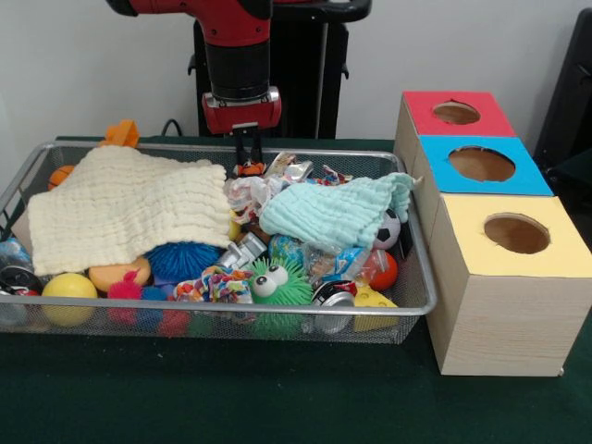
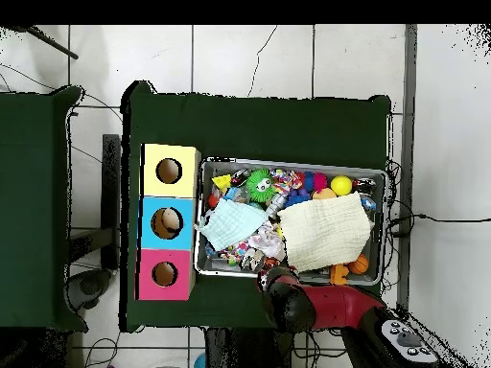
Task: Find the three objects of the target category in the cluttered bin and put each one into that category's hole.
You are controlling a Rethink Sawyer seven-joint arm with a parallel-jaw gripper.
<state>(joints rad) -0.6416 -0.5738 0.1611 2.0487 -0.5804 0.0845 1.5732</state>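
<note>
We see the end effector (image 1: 247, 148) hanging at the far rim of the wire bin (image 1: 185, 326), fingers narrow and holding an orange-and-black object; two cloths, cream (image 1: 129, 208) and mint (image 1: 333, 213), cover toys, likely hiding targets; the three-holed box (image 1: 490, 231) stands just right of the bin on the counter (image 1: 277, 398).

A plain pale wall (image 1: 92, 65) stands behind the dark green counter (image 1: 231, 388) — from overhead, a white tiled floor (image 2: 249, 62) with dark grout lines and loose cables (image 2: 436, 218).
</note>
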